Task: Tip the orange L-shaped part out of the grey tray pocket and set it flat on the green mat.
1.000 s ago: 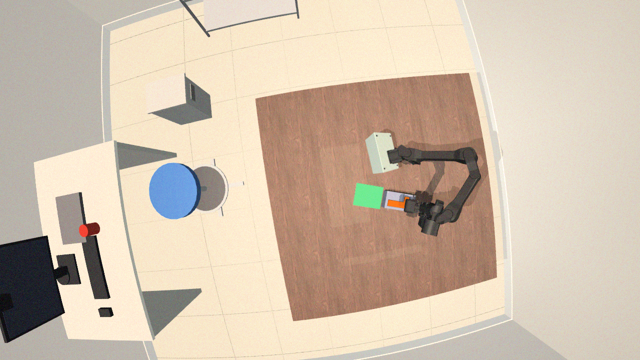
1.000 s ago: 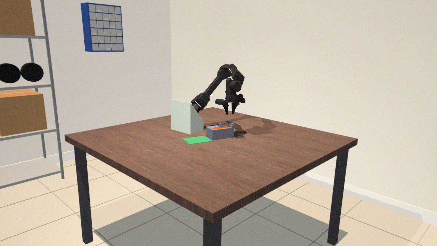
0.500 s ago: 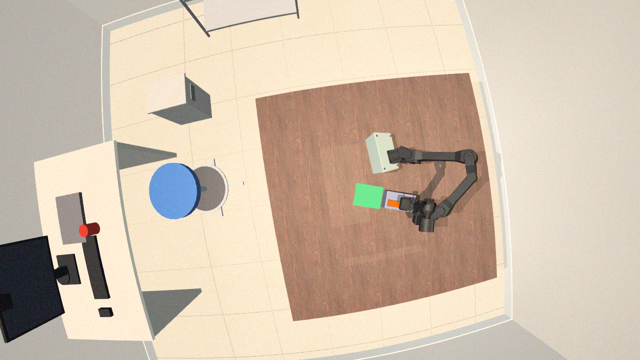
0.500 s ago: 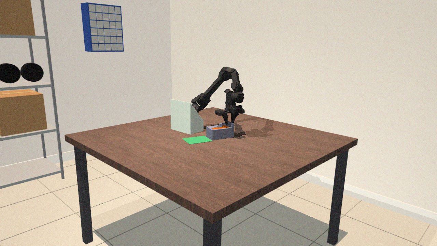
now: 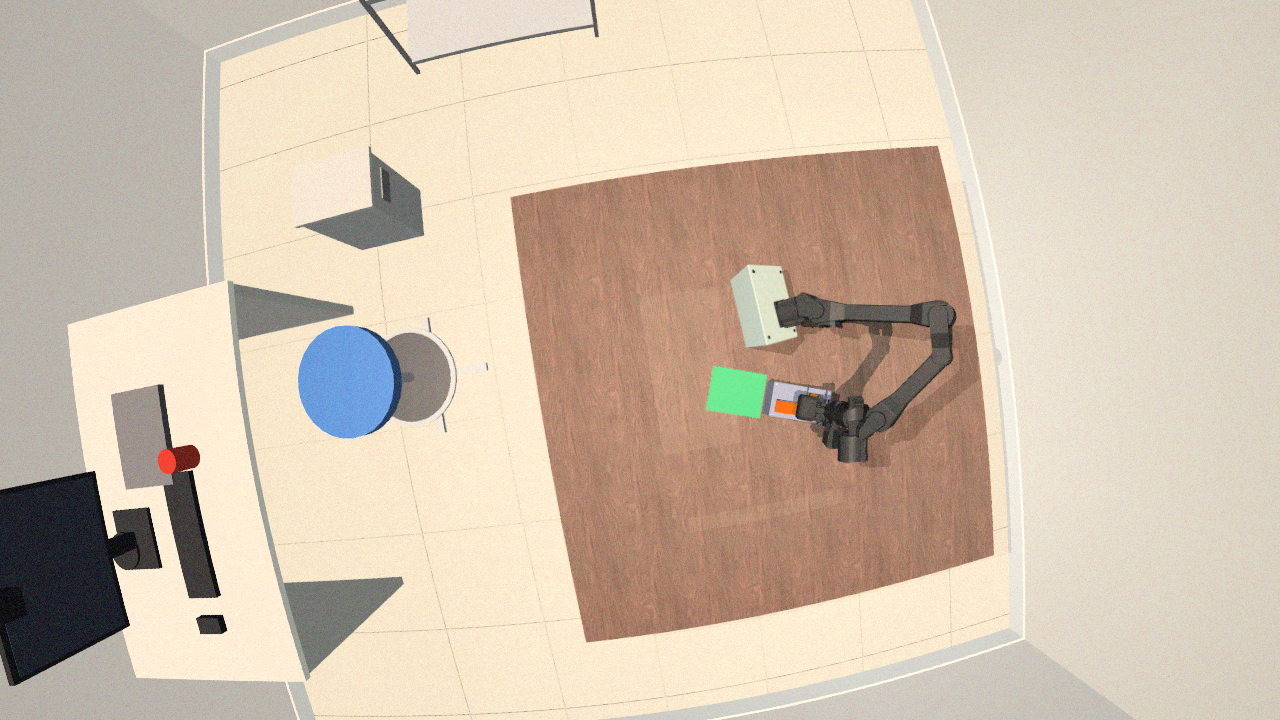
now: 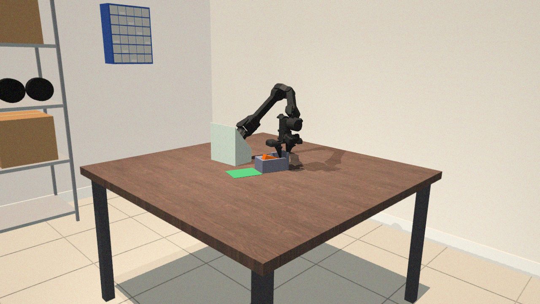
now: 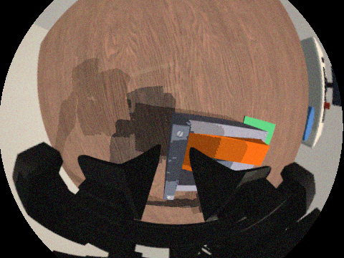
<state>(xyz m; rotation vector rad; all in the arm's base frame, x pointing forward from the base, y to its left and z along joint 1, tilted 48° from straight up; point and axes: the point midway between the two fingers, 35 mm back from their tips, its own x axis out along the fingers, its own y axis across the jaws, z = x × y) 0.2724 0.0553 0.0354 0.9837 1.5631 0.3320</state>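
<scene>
The orange part (image 5: 785, 407) (image 6: 265, 156) (image 7: 251, 152) is tipped in the pocket of the grey tray (image 5: 785, 390) (image 6: 273, 166) (image 7: 229, 130). Its end toward the green mat (image 5: 736, 392) (image 6: 243, 173) (image 7: 259, 124) stands above the tray top; its L-shaped end is low and partly hidden by a finger. My gripper (image 6: 284, 154) (image 7: 175, 149) is partly open and empty, pointing down. One fingertip is at the L-shaped end, the other beyond the tray's end wall. Exact contact is hidden.
The tray's raised end wall (image 7: 175, 154), with screws, stands between my fingertips in the wrist view. A pale green block (image 5: 765, 308) (image 6: 222, 143) stands beside the arm's base, near the tray and mat. The mat lies flat against the tray's other end.
</scene>
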